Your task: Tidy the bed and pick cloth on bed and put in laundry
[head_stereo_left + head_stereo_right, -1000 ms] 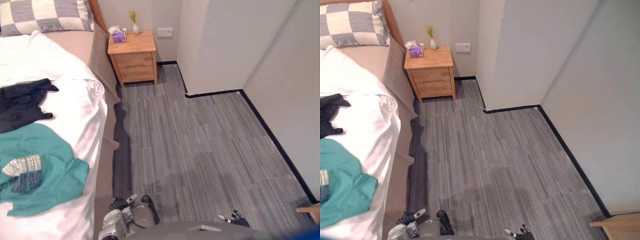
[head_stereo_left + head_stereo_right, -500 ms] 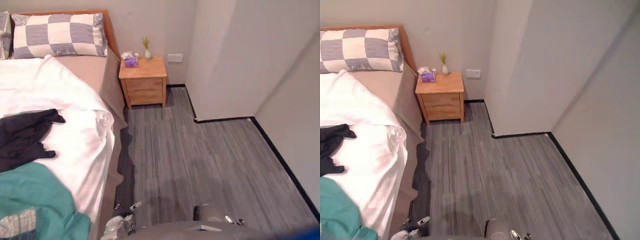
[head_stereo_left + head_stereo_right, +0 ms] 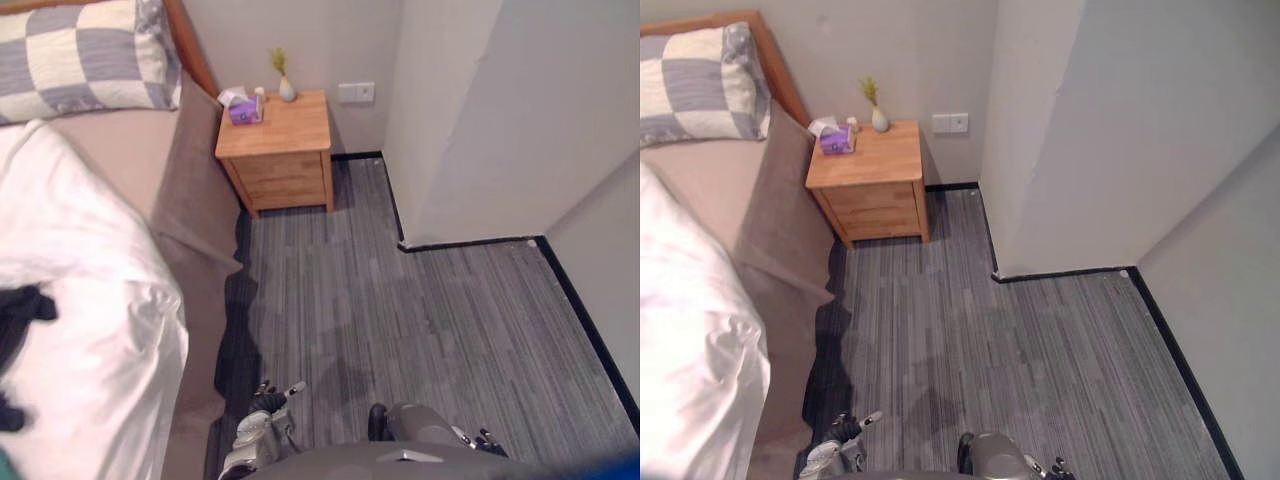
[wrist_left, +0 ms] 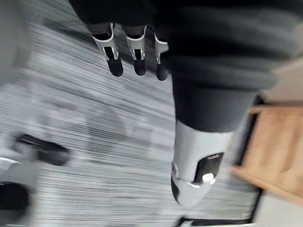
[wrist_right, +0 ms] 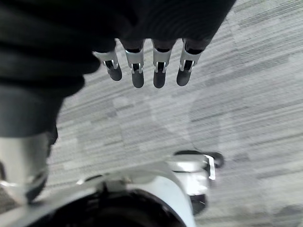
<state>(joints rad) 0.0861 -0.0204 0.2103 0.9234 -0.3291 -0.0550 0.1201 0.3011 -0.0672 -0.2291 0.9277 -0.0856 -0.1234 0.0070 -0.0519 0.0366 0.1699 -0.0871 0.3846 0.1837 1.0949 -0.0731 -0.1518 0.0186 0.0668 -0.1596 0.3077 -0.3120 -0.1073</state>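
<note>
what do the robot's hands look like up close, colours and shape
Both hands look alike. The left hand has slim silver fingers in a row, each ending in a rounded dark tip. A dark ribbed cover wraps the back of the hand and the wrist. Its thumb is a thicker silver piece set apart from the row. The right hand has the same build and colours.

grey striped carpet floor; small wooden nightstand against the pale back wall; black skirting along the walls
</note>
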